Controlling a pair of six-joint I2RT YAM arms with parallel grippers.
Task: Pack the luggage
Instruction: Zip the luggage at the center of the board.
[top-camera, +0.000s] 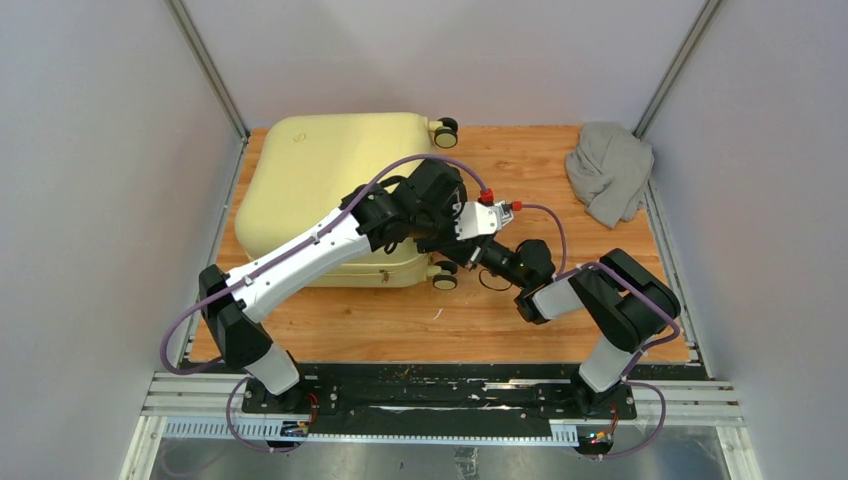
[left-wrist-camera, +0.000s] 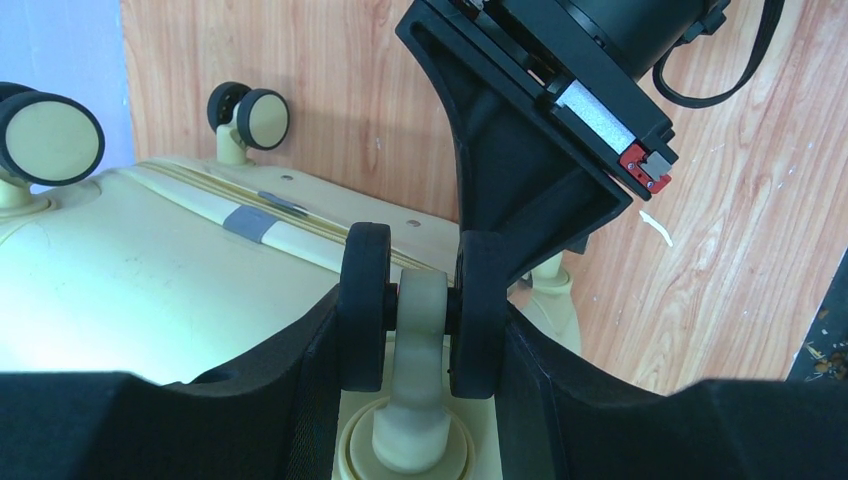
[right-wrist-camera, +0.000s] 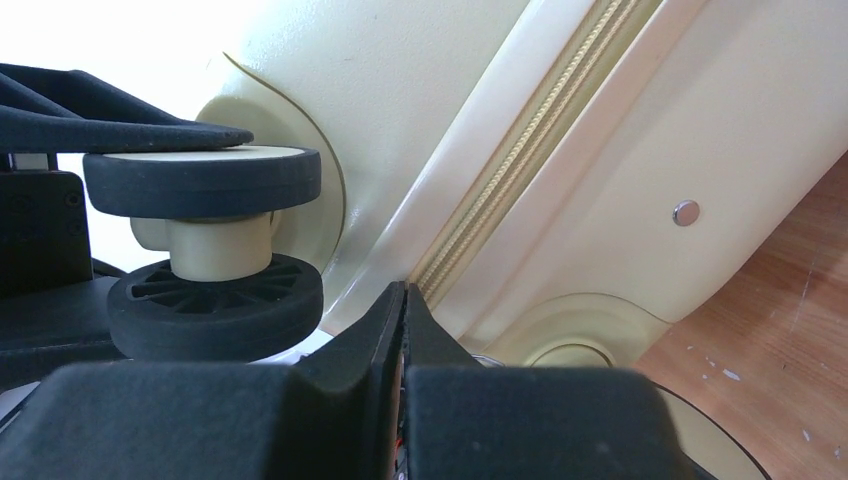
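1. Wooden tabletop carries the luggage, closed and lying flat. A cloth lies well to its right.
2. Both tools meet at the luggage's near-right corner.
3. Left tool clamps the corner wheel, one finger on each outer face, likely to steady the luggage.
4. Right tool, fingers pressed together with nothing visible between them, touches the zip seam just beside that wheel. It is probably seeking the opening.

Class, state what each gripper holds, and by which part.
Left gripper clamps the pale yellow hard-shell suitcase by a black-and-cream caster wheel. Right gripper is shut beside the zip seam; any hold is hidden.
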